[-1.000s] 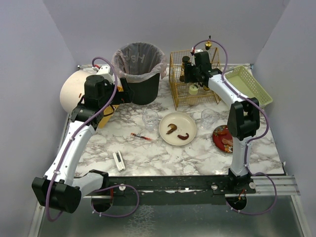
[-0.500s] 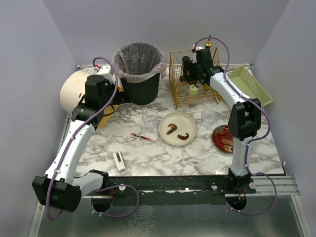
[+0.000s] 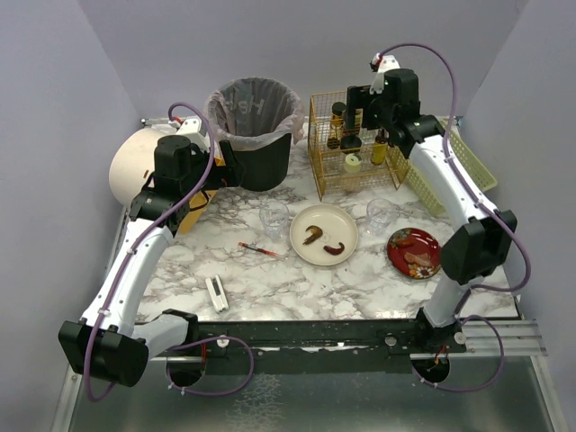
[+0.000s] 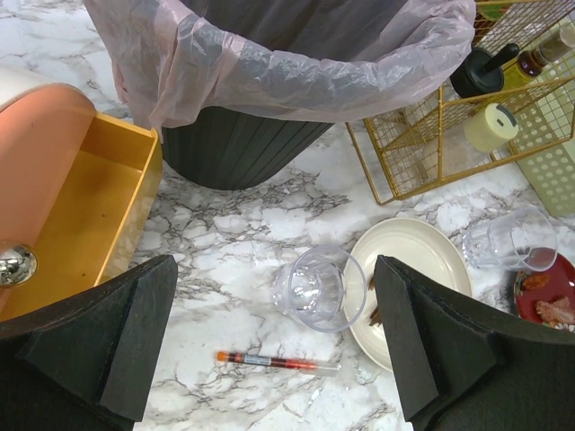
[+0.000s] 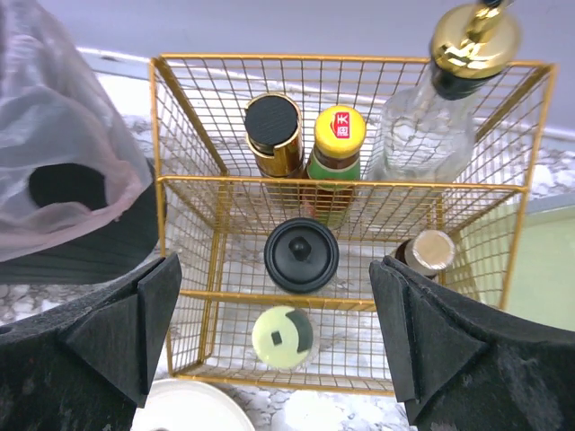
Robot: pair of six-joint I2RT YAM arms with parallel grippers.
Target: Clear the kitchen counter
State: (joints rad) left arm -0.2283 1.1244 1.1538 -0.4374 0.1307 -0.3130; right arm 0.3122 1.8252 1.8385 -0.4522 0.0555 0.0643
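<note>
The kitchen counter (image 3: 297, 283) carries a cream plate (image 3: 324, 234) with brown scraps, a red plate (image 3: 414, 252) of food, two clear glasses (image 3: 274, 216) (image 3: 380, 214), a red-filled tube (image 3: 261, 249) and a small white item (image 3: 217, 293). My left gripper (image 3: 225, 168) hangs open beside the black bin (image 3: 255, 126). In the left wrist view that open gripper (image 4: 274, 346) is high above one glass (image 4: 316, 287) and the tube (image 4: 269, 361). My right gripper (image 3: 363, 106) is open above the gold wire basket (image 3: 355, 148). The right wrist view shows that gripper (image 5: 274, 314) empty over the basket's bottles (image 5: 302, 254).
A round-fronted bread box (image 3: 135, 166) with a yellow inside stands at the far left. A pale green basket (image 3: 474, 166) sits at the far right, partly behind my right arm. The gold basket (image 5: 350, 193) holds several bottles and jars, among them a tan-capped one (image 5: 429, 253).
My right gripper has opened wider and risen up and back out of the gold basket. The right arm swung out to the right, uncovering the red plate. The left arm has not moved.
</note>
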